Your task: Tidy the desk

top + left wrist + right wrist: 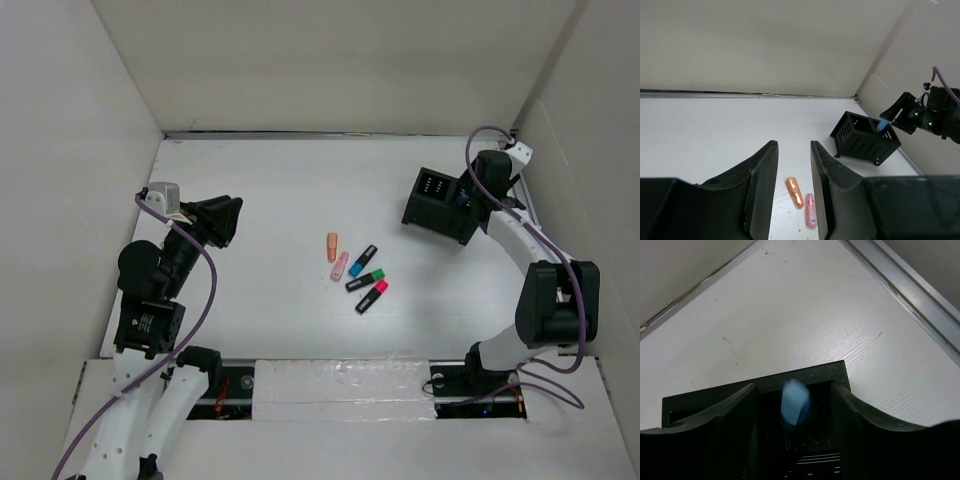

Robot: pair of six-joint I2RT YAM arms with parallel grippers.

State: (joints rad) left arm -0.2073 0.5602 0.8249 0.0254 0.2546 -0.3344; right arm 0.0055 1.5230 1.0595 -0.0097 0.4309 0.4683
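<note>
Since right gripper [793, 390] hangs over black organizer [437, 207], far right, fingers stand wide apart. Blue marker [794, 405] between them, blurred, probably loose, meant for that box. Left gripper [793, 146] slightly open, empty, parked left. Five markers [355, 270] wait mid-desk [280, 190].

The desk [270, 190] is recorded as a large, flat, matte white top, lying level and enclosed by white walls [330, 60] on three sides. Faint grain and small scuffs are noted. Five markers [366, 280] are scattered near its centre; a black box [440, 205] is set toward the far right corner.
</note>
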